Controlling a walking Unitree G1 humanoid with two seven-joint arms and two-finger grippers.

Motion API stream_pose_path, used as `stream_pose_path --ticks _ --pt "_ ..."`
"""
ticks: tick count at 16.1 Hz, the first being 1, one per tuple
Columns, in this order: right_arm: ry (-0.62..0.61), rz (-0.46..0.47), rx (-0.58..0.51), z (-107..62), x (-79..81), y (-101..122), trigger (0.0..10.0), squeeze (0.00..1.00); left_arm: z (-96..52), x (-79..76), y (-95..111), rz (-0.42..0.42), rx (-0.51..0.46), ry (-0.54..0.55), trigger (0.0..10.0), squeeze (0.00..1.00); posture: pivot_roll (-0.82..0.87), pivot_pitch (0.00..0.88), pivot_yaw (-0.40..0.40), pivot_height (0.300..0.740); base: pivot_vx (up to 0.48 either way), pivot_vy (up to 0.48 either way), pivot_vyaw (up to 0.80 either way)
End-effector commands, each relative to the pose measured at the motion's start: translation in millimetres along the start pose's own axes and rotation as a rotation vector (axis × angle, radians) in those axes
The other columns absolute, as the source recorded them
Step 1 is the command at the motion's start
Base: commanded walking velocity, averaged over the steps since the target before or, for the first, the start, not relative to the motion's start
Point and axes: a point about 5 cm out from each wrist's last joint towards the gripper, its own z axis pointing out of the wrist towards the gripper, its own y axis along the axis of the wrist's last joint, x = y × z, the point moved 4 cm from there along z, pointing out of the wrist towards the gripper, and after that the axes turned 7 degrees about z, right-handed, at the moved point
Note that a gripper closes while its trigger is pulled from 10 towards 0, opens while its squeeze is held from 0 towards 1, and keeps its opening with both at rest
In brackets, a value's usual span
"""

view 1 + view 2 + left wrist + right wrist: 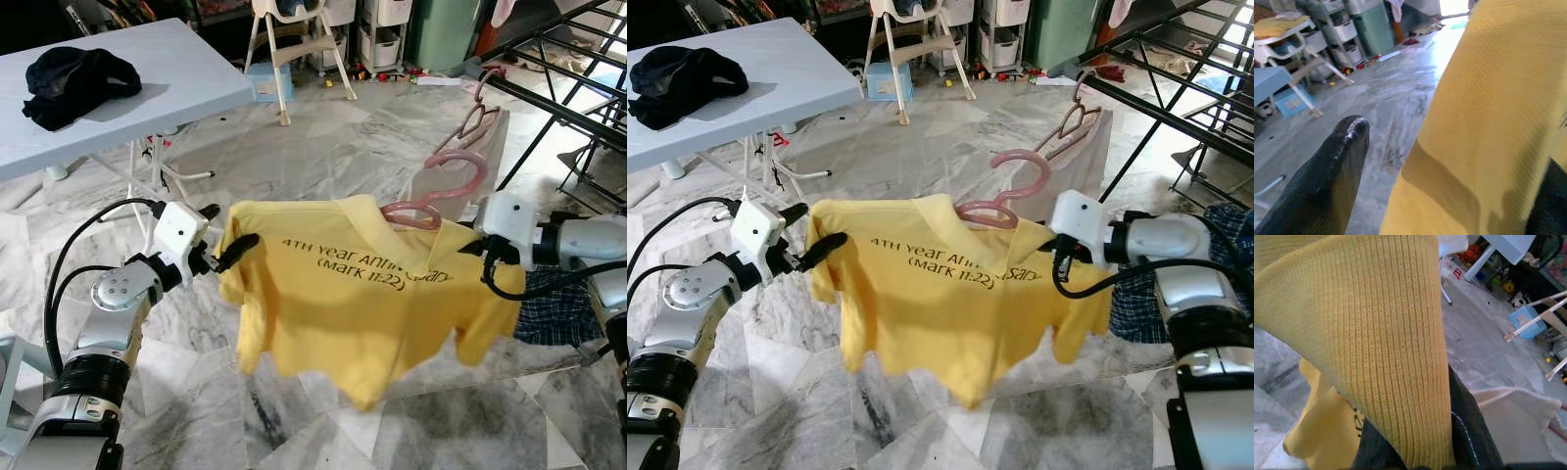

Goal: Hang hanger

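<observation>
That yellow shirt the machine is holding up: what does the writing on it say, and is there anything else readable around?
"4TH Year Anni..." on the yellow shirt; the rest of this line is lost in a fold.
"(Mark 11:22)" on the line below, same shirt.
No other writing can be read in these pictures.

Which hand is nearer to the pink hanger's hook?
Right. The right hand grips the yellow shirt at the shoulder just beside the pink hanger. The left hand is open at the opposite sleeve, across the shirt's full width from the hook.
</observation>
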Motion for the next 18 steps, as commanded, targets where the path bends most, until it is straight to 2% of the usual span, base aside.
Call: stream_pose_path --ticks 1,4,7,13,16,18 --pt "-0.033 -0.025 -0.034 -3.6 -5.7 9 0.0 0.00 -3.6 9.2 7 0.020 -0.021 0.013 0.0 0.00 -0.15 0.061 0.064 0.740 0.000 0.000 0.00" --pt "-0.022 -0.022 -0.037 3.4 -1.4 10 0.0 0.00 -3.2 9.7 10 0.018 -0.043 -0.003 0.0 0.00 -0.13 0.057 0.060 0.740 0.000 0.000 0.00" --pt "-0.024 -0.024 -0.042 5.4 -2.2 12 0.0 0.00 -4.8 1.2 12 -0.038 -0.088 -0.049 0.0 0.00 -0.13 0.056 0.060 0.740 0.000 0.000 0.00" --pt "-0.006 -0.009 -0.039 8.4 5.0 7 0.0 0.00 -3.9 -9.1 11 -0.081 -0.091 -0.120 0.0 0.00 -0.14 0.057 0.058 0.740 0.000 0.000 0.00" --pt "0.033 0.020 -0.011 10.6 13.5 -1 0.0 0.00 -4.7 -2.6 15 -0.047 -0.106 -0.075 0.0 0.00 -0.14 0.057 0.056 0.740 0.000 0.000 0.00" --pt "0.060 0.027 0.051 9.9 19.2 -13 0.0 0.00 -6.8 7.9 20 -0.025 -0.115 -0.028 0.0 0.00 -0.13 0.056 0.054 0.740 0.000 0.000 0.00"
